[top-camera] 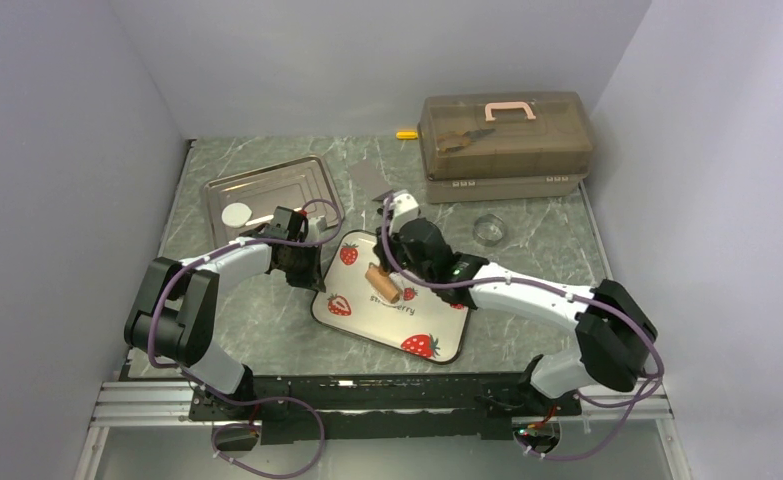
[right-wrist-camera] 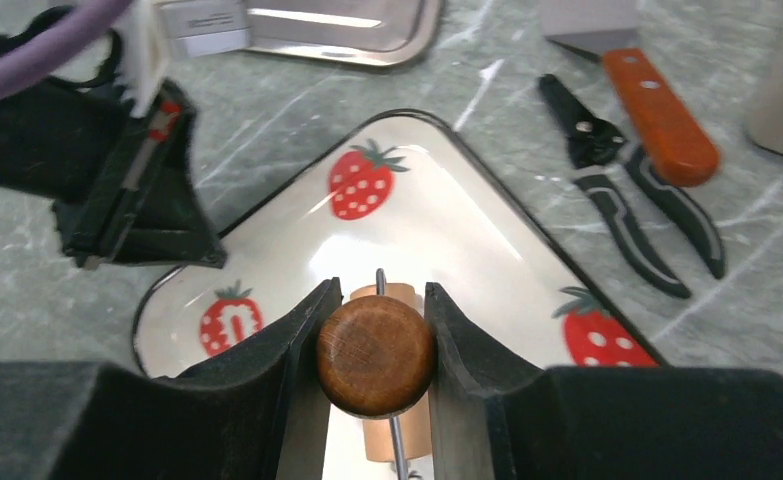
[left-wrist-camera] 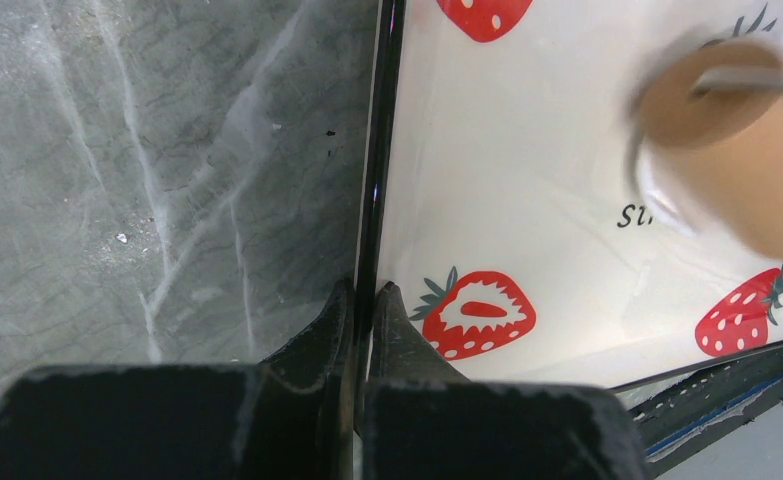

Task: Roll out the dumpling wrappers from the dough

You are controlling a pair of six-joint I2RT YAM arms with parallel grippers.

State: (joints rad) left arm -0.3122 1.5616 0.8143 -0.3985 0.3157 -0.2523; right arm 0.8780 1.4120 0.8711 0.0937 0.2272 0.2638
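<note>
Progress: one wrapper [top-camera: 236,214] lies flat on the tray [top-camera: 277,190], at the far left of the worktop [top-camera: 267,320]. We count that one as finished. One other disc is partly in sight under the roller, on the plate.

A pale blur hugs the roller [right-wrist-camera: 375,355] in the left wrist view, dough beneath it on the plate [right-wrist-camera: 437,215]. We judge the job part done: rolling in hand, more wrappers to come.

Pose: left tool [left-wrist-camera: 364,300] is clenched on the plate's left rim, one finger either side. Its arm bends in low from the left, and we take it to be pinning the plate.

Right tool [right-wrist-camera: 377,300] grasps the roller by its end, jaws around the round wooden knob. Its arm reaches in from the right, forearm low over the plate's right side. The roller lies over the plate's middle, well apart from the tray.
</note>
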